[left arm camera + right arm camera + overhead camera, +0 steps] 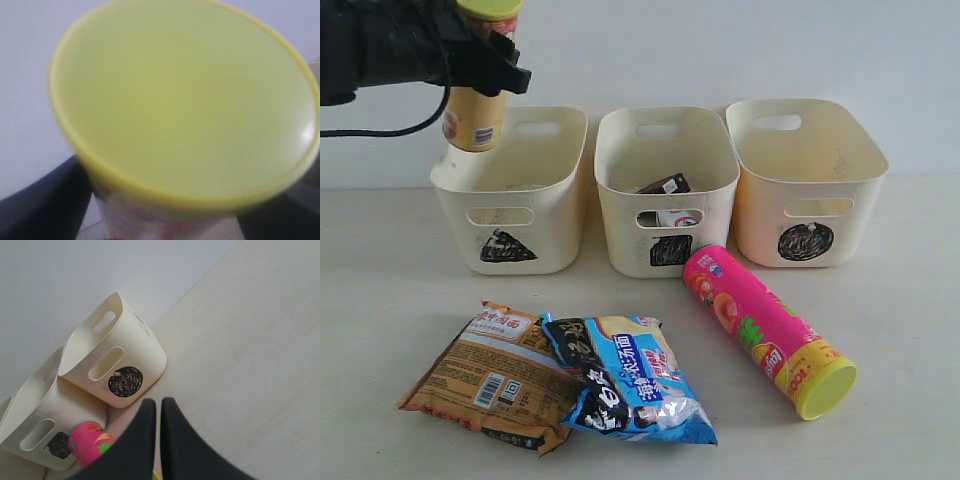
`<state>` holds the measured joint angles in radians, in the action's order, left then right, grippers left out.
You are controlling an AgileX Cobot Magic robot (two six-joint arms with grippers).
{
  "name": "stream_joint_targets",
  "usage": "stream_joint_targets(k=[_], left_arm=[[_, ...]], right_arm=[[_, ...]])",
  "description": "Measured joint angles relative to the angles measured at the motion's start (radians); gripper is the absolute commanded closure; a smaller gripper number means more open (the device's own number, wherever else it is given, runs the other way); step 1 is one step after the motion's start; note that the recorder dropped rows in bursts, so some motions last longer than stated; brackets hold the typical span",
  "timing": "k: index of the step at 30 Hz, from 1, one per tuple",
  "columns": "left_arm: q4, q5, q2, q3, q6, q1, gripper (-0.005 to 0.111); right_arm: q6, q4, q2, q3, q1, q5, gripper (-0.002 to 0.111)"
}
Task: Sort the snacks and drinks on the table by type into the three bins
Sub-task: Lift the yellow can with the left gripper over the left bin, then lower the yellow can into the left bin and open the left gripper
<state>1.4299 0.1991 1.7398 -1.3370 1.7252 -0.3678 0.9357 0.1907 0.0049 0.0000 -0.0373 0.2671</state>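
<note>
My left gripper (pixel 480 50) is shut on the yellow-red chip tube (pixel 475 112), holding it upright above the back left rim of the triangle bin (pixel 515 215). Its yellow-green lid (pixel 185 100) fills the left wrist view. The pink chip tube (pixel 765 330) lies on the table in front of the square bin (pixel 665 195) and circle bin (pixel 810 185). The dark purple carton (pixel 665 185) and blue-white carton (pixel 678 217) sit inside the square bin. The orange-brown bag (pixel 485 375) and blue-black bag (pixel 620 375) lie overlapping at the front left. My right gripper (pixel 158 407) is shut and empty above the table, out of the exterior view.
The circle bin (pixel 117 360) looks empty inside. A pale wall stands behind the bins. Bare table (pixel 910 300) stretches to the right of the pink tube (pixel 90 442).
</note>
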Motion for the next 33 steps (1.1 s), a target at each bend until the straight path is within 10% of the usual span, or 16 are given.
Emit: stream_joint_targets(k=[8, 21, 33], left_arm=[[-0.002, 0.023, 0.134, -0.079, -0.077, 0.0, 0.094], [-0.002, 0.025, 0.287, -0.17, -0.153, 0.0, 0.02], [0.055, 0.064, 0.275, -0.173, -0.222, 0.0, 0.011]], right_arm=[[0.0, 0.0, 0.0, 0.0, 0.0, 0.0, 0.108], [0.0, 0.0, 0.0, 0.0, 0.0, 0.0, 0.108], [0.0, 0.0, 0.0, 0.0, 0.0, 0.0, 0.108]])
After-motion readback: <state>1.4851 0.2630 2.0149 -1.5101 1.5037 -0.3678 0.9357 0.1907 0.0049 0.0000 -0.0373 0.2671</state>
